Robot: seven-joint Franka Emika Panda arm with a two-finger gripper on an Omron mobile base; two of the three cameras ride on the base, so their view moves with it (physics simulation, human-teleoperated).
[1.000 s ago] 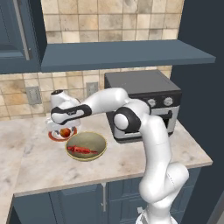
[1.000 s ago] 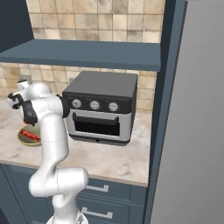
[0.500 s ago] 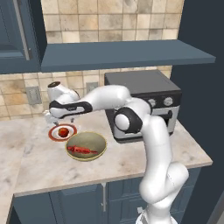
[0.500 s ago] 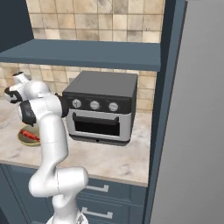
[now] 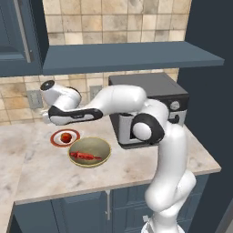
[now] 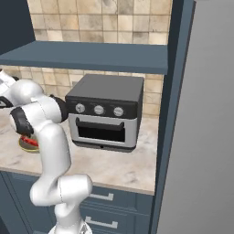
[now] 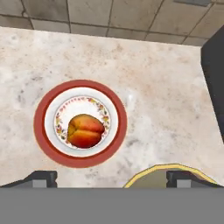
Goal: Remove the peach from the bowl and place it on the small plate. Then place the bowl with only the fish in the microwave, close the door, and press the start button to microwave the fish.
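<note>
Arm raised since a sec ago: hand was low over the small plate (image 7: 80, 124), now lifted clear above it. Gripper (image 7: 111, 177) w/ jaws spread wide, nothing pinched; both dark tips seen at bottom of hand view, apart from the peach (image 7: 85, 130). Peach left resting at plate centre, untouched. Judged: step 1 (peach out of bowl, onto plate) done; next up is the bowl (image 5: 89, 152) w/ the fish (image 5: 85, 156), to be carried to the microwave, which is seen right of the bowl in the base views.

Bowl sits just beside plate on the desk (image 5: 54, 177), nearer the front edge; its yellowish rim is caught at bottom of hand view.

Materials/shapes: peach round, orange-red, w/ a crease, matte. Plate flat, round, white w/ red-brown rim and small floral ring. Bowl shallow, olive-tan, smooth. Fish slender, bright red, lying across bowl. Desk mottled beige stone. Microwave boxy, silver/black, three knobs, right of bowl. Tan tiled wall behind.
</note>
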